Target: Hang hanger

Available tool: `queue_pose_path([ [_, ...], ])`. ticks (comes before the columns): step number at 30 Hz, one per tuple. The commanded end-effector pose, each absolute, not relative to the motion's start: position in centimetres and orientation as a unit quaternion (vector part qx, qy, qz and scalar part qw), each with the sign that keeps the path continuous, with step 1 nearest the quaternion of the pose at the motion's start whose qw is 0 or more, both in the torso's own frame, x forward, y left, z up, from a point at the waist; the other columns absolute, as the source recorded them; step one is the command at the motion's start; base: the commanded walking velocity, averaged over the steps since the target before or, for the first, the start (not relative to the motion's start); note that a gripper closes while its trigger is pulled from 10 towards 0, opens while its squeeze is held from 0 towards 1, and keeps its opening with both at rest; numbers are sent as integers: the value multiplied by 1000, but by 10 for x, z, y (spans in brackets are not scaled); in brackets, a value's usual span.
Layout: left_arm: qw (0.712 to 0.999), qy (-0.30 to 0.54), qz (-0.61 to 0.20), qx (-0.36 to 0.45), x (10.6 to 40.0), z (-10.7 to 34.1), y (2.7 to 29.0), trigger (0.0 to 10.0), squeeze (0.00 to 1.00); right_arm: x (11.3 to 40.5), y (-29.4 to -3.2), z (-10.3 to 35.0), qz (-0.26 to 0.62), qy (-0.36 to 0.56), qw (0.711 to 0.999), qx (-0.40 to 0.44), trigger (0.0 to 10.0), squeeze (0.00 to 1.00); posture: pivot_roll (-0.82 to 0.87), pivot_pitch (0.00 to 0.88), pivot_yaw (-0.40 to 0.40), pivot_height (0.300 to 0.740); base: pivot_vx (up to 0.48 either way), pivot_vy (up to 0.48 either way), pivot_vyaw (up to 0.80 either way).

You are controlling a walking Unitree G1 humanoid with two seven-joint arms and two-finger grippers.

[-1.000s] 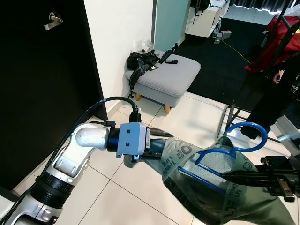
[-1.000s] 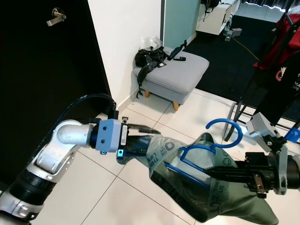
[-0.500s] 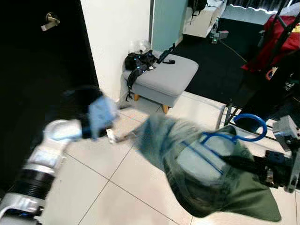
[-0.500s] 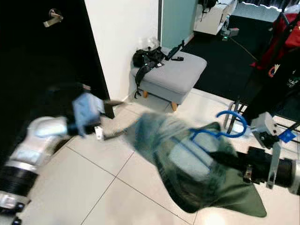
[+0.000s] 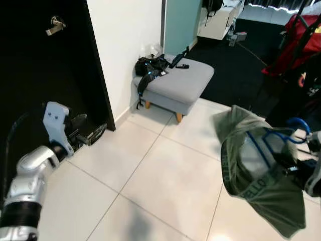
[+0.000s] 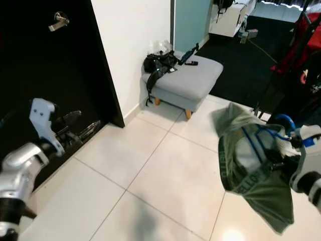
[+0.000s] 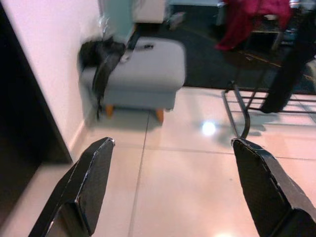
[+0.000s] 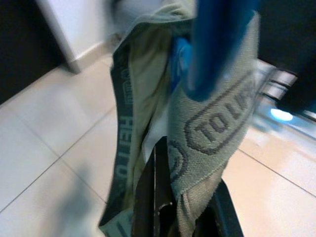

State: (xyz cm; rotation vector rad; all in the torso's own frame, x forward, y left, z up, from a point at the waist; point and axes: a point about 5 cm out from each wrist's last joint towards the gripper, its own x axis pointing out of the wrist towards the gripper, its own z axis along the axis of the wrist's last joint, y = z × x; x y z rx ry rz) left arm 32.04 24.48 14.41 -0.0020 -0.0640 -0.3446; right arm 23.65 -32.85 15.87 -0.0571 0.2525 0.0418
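My left claw (image 5: 93, 134) has let go of the green shirt (image 5: 256, 175) and swung wide open toward the door, so the blue hanger (image 5: 281, 143) now hangs from my clamped right claw (image 8: 163, 197) alone, ready for the rack.

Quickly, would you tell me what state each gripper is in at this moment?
Left gripper: open, holding nothing, out by the dark door.
Right gripper: shut on the blue hanger carrying the green shirt.
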Motion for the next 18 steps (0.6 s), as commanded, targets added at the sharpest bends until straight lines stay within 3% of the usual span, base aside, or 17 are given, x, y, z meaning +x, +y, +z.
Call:
queue_pose_path([
  [1,991,28,-126,-35,311,105,239,10000,0,242,-313,136,-26,124,992,-15,10000,0,-61,138,36,740,0,0,0],
  [3,991,41,-116,-44,307,95,235,10000,0,244,-305,129,-38,122,992,-1,10000,0,-61,138,36,740,0,0,0],
  [5,992,69,-94,-49,293,72,219,10000,0,248,-278,106,-57,119,991,12,10000,0,-50,144,40,740,0,0,0],
  [11,992,105,-42,-52,277,41,207,10000,0,247,-251,70,-72,134,988,17,10000,0,-44,145,51,740,0,0,0],
  [18,988,153,-32,-21,268,14,200,10000,0,238,-256,39,-92,172,981,11,10000,0,-62,131,62,740,0,0,-114],
])
